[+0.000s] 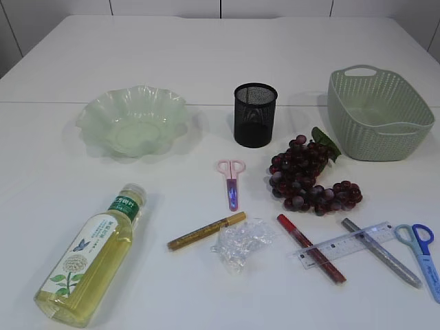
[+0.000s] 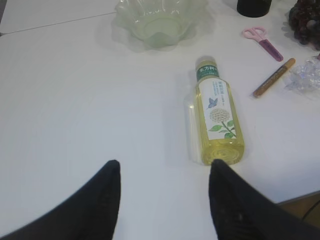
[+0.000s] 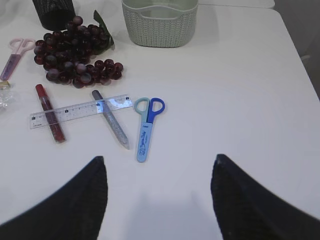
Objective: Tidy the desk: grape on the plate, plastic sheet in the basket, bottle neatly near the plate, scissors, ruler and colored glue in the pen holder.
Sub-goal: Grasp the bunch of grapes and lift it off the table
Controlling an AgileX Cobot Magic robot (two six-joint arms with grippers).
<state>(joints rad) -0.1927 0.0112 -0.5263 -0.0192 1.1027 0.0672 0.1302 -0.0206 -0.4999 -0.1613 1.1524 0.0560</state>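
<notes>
White bench [image 1: 206, 55], nothing sorted yet: the exterior view showed the plate [image 1: 133, 122] back left, pen holder [image 1: 255, 115] centre, basket [image 1: 379, 113] back right, grape [image 1: 309, 179] between. Left wrist view: left pincer [image 2: 165, 195] was apart, empty; bottle [image 2: 218, 112] lay just ahead-right, long axis pointing away toward the plate. Right wrist view: right pincer [image 3: 160, 195] was apart, empty; blue scissors [image 3: 146, 125] straight ahead, lengthwise, nearer this arm.

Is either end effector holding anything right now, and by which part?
Nothing is held. The left end effector and right end effector are both open over bare table.
</notes>
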